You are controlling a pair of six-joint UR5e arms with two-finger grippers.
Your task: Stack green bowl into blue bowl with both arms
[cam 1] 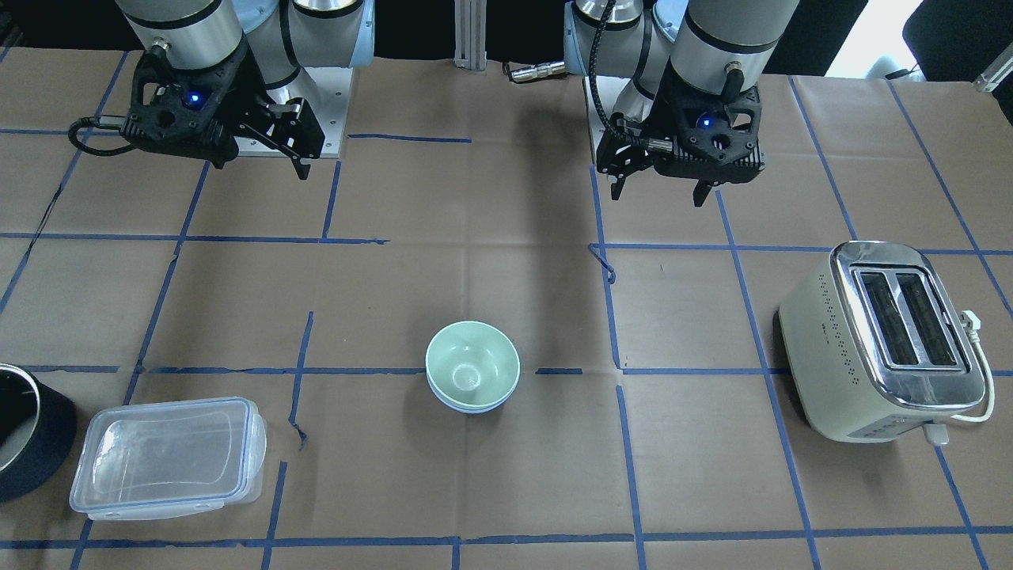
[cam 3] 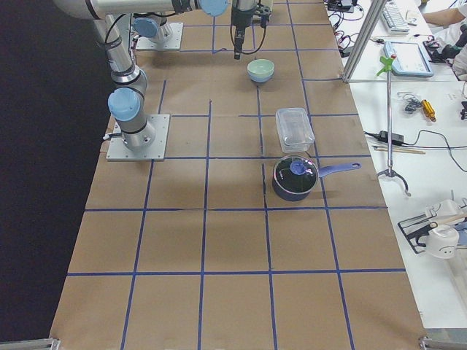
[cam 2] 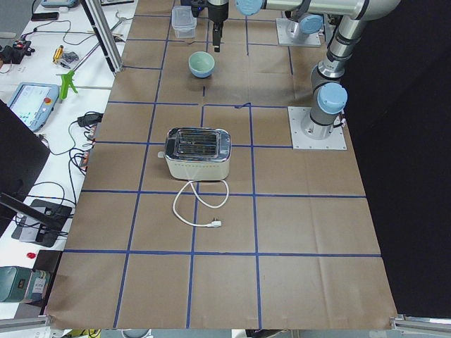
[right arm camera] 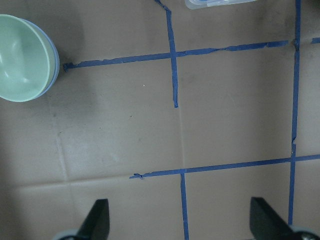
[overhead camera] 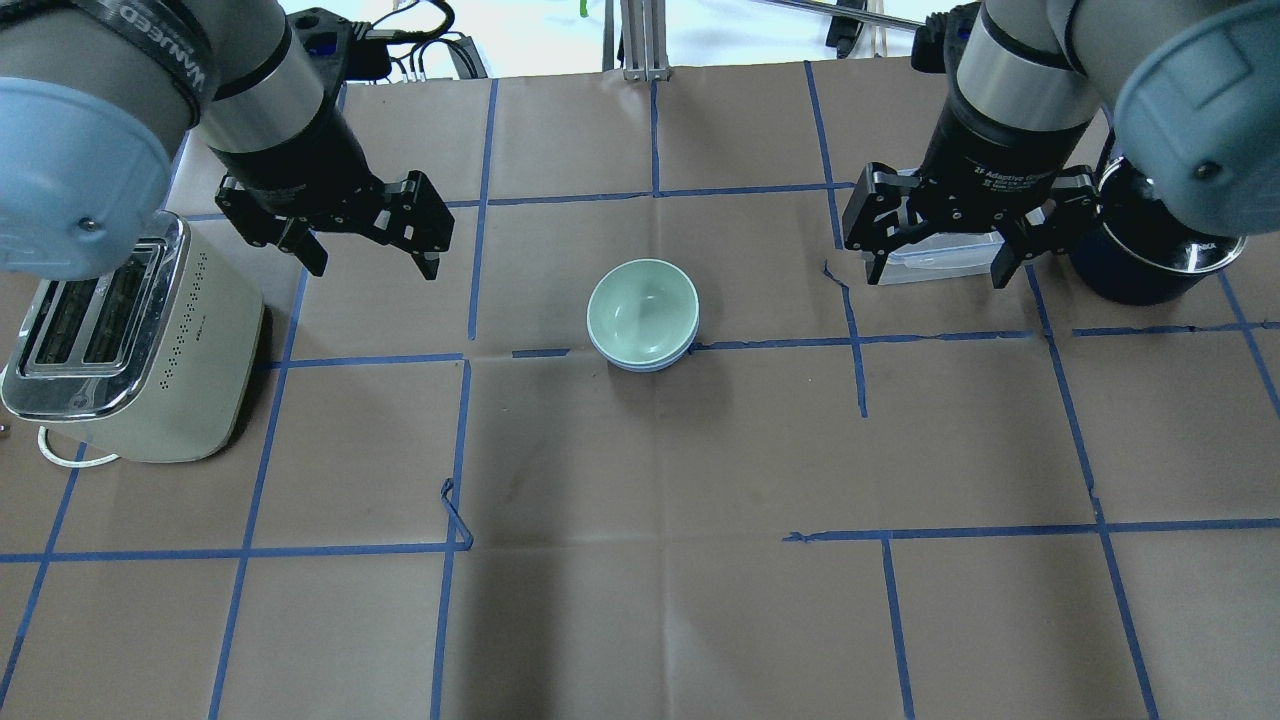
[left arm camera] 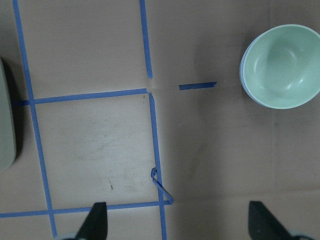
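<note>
Two arms' (overhead camera: 290, 110) fingers (overhead camera: 424, 228) gape; one green bowl (overhead camera: 642, 310) nests in one blue bowl (cam 1: 473, 408).

From overhead: cream toaster (overhead camera: 135, 345) at 9 o'clock, clear lidded box (cam 1: 166, 457) at 2 o'clock, dark saucepan (cam 3: 294, 180) at 3 o'clock.

Lighting even, bright, from overhead; soft shadows sit close under the green bowl (overhead camera: 642, 310) and toaster (cam 1: 831, 356). Glare: sheen inside the bowl, hard highlights on the toaster's chrome top, blown-out white beyond the desk's (overhead camera: 640, 600) far edge. Focus sharp throughout.
</note>
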